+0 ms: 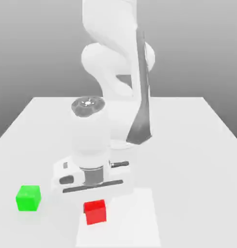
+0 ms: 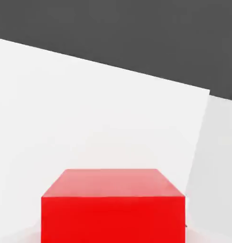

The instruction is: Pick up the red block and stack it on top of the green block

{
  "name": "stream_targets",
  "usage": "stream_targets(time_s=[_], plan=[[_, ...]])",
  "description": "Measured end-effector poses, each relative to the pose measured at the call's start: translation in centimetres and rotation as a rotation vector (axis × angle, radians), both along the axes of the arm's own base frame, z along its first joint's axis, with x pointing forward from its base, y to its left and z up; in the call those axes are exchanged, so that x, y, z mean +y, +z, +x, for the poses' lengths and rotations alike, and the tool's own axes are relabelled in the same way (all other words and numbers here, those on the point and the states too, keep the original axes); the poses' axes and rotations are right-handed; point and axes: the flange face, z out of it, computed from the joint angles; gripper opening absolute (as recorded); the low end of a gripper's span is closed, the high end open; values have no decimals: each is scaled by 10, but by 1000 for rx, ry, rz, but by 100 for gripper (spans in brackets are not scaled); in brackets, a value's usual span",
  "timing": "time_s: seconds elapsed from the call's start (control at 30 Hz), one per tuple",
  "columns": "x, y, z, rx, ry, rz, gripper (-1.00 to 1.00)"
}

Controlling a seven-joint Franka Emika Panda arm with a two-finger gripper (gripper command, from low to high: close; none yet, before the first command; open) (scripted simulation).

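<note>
The red block lies on the white table near its front edge, slightly towards the exterior view's left of centre. My gripper hangs low right above and just behind it, with the hand pointing down. The hand view shows the red block close up, its top face and one side facing the camera. The green block rests on the table to the exterior view's left of the red block, about half a block width away from the hand.
The arm's white base and links rise behind the hand at the table's middle. The table's front edge runs close to both blocks. A paler square patch marks the table surface under the red block.
</note>
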Motion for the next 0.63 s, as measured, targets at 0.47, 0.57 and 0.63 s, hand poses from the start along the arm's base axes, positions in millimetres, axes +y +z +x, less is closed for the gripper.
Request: stream_targets(time_s=[0.47,0.57,0.63], plan=[[-193,21,-65,0,-77,1,-100],[-192,0,-66,1,-77,2,100],[-192,0,-66,1,-77,2,100]])
